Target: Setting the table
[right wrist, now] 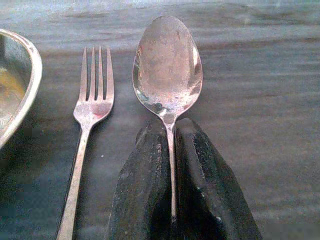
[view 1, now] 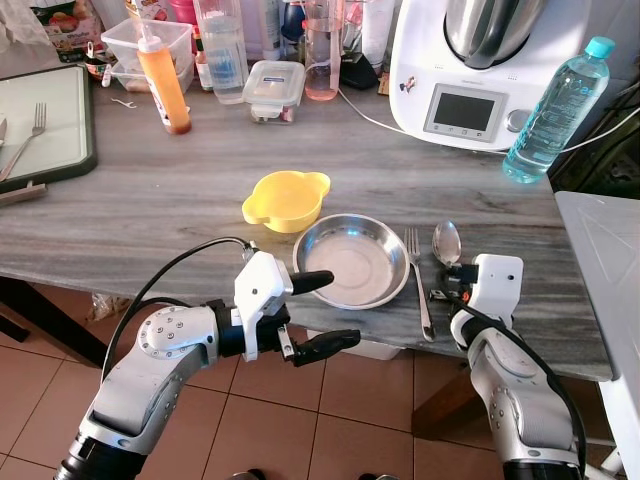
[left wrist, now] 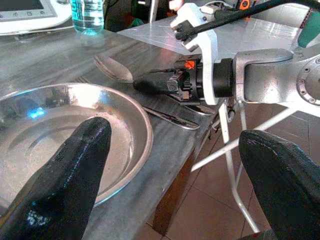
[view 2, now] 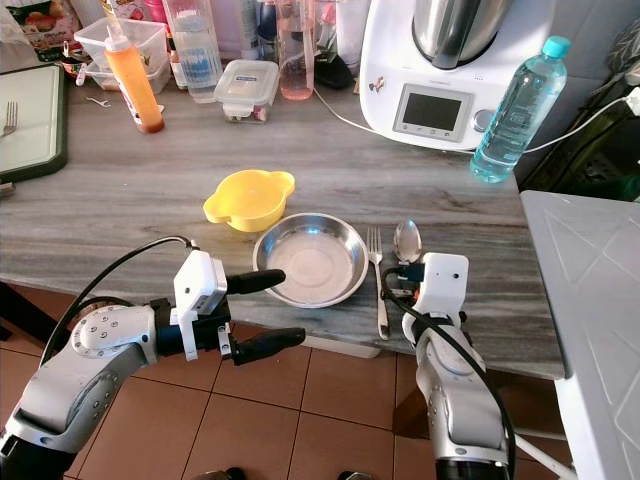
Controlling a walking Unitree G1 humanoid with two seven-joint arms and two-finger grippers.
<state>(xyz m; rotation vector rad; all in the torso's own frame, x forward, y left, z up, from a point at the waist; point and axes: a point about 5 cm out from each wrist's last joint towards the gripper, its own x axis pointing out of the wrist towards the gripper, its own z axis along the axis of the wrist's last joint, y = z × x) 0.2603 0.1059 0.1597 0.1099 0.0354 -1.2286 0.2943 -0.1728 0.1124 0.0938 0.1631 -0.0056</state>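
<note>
Place setting near done: spoon (right wrist: 167, 70) flat on worktop (view 1: 130, 200), just R of fork (view 1: 415, 275), which lies beside steel plate (view 1: 350, 262). R gripper (right wrist: 171, 150) low at worktop edge, jaws clamped on spoon handle. L gripper (view 1: 315, 312) by plate's near rim, jaws wide apart, empty.

Spoon (right wrist: 167, 70): handle hidden between the right gripper's (right wrist: 172, 150) fingers.
Fork (right wrist: 90, 115): handle end cut off by the wrist view's edge.
Plate (left wrist: 75, 125): near rim hidden behind a left finger (left wrist: 65, 185) (left side cut off).
</note>
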